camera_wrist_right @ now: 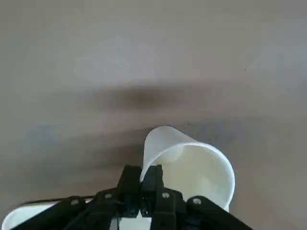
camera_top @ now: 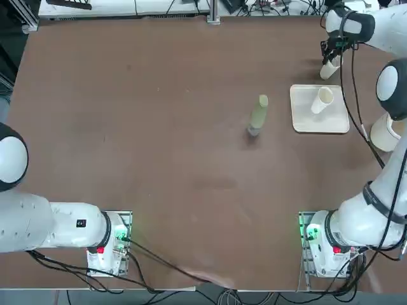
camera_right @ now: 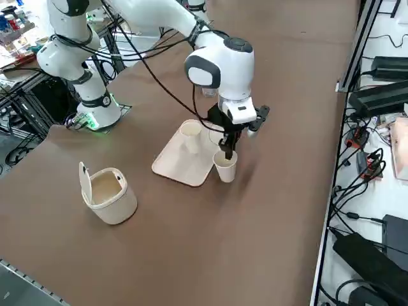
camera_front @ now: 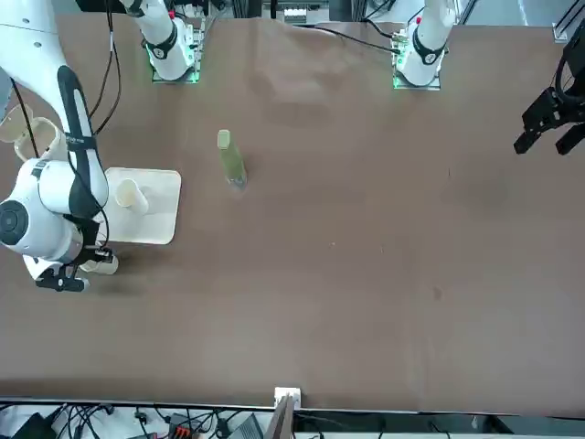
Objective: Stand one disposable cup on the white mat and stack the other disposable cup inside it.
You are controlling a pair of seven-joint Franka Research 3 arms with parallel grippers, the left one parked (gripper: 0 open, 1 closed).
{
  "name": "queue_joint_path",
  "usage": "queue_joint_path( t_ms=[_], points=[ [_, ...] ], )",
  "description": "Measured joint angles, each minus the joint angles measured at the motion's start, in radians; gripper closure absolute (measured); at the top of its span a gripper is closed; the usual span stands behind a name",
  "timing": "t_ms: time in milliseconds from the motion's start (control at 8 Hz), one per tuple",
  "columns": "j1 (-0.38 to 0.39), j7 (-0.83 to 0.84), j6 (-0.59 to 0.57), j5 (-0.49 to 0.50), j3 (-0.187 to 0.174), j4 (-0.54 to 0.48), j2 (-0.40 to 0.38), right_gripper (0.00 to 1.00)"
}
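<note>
Fingers [camera_wrist_right: 153, 184] of the right gripper [camera_wrist_right: 142, 171] are drawn together, apparently pinching the thin wall of the outer cup [camera_wrist_right: 165, 139] near its rim. Largest around the work is the white mat [camera_top: 304, 121], the landmark. Just to its right sits the white container [camera_right: 118, 208]; well apart to its left is the green bottle [camera_top: 258, 114]. One cup, the inner cup [camera_top: 322, 99], already stands upright on the mat. The pinched one is just beyond the mat's far edge; whether it touches the table I cannot tell. It should be very light, soft-walled and a bit slippery: a hard squeeze could crease the lip. One wall, near the rim, is the sensible hold, leaving the base free to enter its mate.
</note>
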Motion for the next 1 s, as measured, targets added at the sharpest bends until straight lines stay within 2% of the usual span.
queue_joint_path(
  t_ms=[250, 375, 750, 1000],
  points=[
    [0.001, 0.0, -0.024, 0.0, 0.0, 0.014, -0.025, 0.98],
    [0.001, 0.0, -0.082, 0.0, 0.0, 0.019, -0.062, 0.98],
    [0.004, 0.0, -0.338, 0.0, 0.006, 0.004, -0.234, 0.98],
    [0.015, 0.015, -0.38, 0.003, 0.018, -0.105, -0.346, 0.98]
  ],
)
